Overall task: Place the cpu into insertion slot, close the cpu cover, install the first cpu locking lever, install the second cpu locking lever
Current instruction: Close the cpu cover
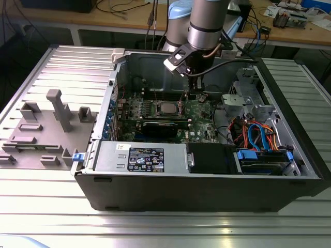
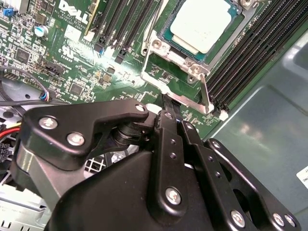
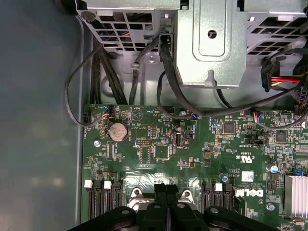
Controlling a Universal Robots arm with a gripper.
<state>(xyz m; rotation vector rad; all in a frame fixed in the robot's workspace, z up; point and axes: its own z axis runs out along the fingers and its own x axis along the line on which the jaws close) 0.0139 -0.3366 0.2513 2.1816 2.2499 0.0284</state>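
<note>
- I see the fingers (image 2: 169, 139) clenched together, tips at the lever (image 2: 206, 96) beside the seated cpu (image 2: 204, 24).
- I'd press the lever slowly, so it can't slip off.

**Arm reaching straight down, fingers together**

The silver-grey arm (image 1: 207, 23) comes down from the upper middle of the exterior view, its last section upright. Its black end effector (image 1: 192, 92) points downward. In the second wrist view its two fingers (image 2: 169, 139) lie pressed side by side.
</note>
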